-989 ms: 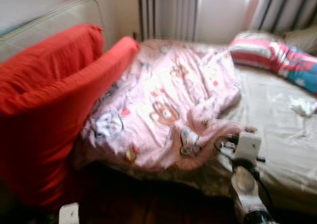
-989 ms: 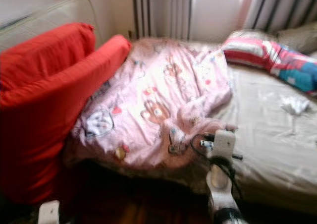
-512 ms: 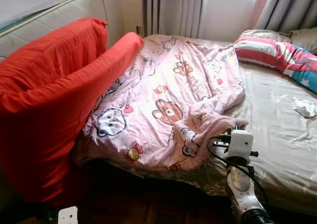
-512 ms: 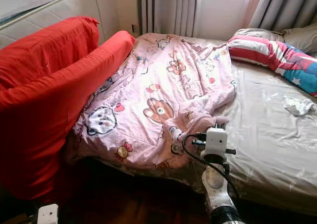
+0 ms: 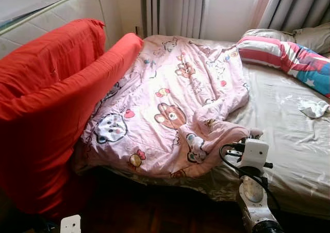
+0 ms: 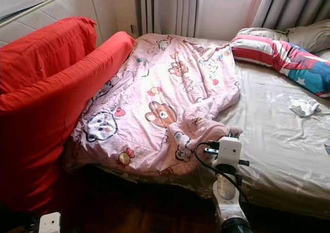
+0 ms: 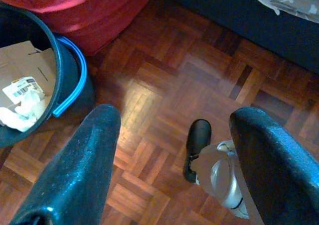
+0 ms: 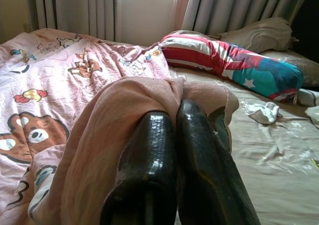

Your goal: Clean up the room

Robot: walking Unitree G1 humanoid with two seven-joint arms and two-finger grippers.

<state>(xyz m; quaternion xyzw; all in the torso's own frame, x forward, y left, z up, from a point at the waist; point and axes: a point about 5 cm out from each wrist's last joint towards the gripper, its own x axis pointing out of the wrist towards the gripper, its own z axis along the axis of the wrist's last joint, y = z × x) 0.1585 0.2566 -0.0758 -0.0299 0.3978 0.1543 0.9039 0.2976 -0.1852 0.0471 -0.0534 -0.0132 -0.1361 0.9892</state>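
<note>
Bedmaking step in hand: right gripper (image 8: pixel 175 116), jaws pressed together on a fold of the pink cartoon blanket (image 5: pixel 175 99), at its bunched corner near the bed's (image 5: pixel 289 140) foot edge. Left gripper (image 7: pixel 174 150) hangs idle over the parquet floor (image 7: pixel 164 75), jaws spread. Next move, likely: draw that corner out flat across the sheet.

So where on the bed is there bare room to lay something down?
The beige sheet lies bare between the pink cartoon blanket and the striped pillow, apart from a crumpled white cloth. The left half is crowded: blanket spread wide, red bedding piled beside it. The right gripper is shut on the blanket's corner.
</note>
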